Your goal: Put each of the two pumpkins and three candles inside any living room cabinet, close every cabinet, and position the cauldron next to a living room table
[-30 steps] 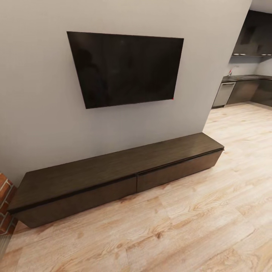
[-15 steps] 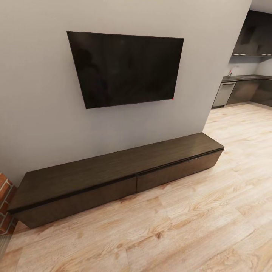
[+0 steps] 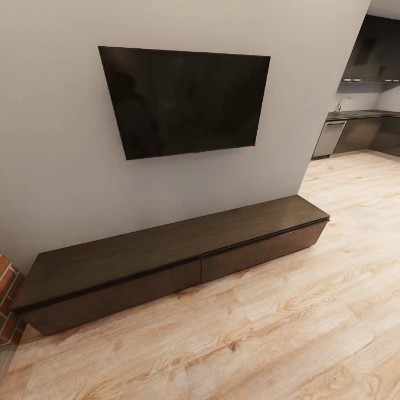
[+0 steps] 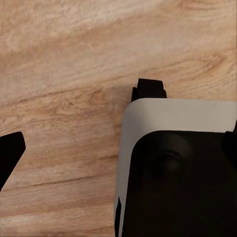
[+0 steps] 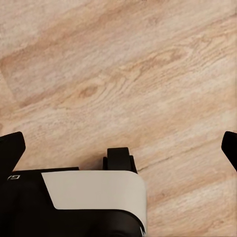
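Observation:
The long, low dark-brown cabinet (image 3: 166, 244) stands against the grey wall, and both of its wide fronts look shut. Its flat top is bare. In the left wrist view my left gripper (image 4: 118, 153) hangs open above the wood floor and my own white-and-black base (image 4: 177, 168), one black fingertip (image 4: 10, 155) at the frame's edge. My right gripper (image 5: 118, 150) is open too, its fingertips (image 5: 10, 148) far apart with nothing between them. The pumpkins, candles, table and cauldron are out of view.
A black TV (image 3: 183, 100) hangs on the wall above the cabinet. A red brick edge (image 3: 6, 300) shows beside the cabinet's left end. Light wood floor (image 3: 278, 333) stretches in front, running back right to a dark kitchen (image 3: 361, 128).

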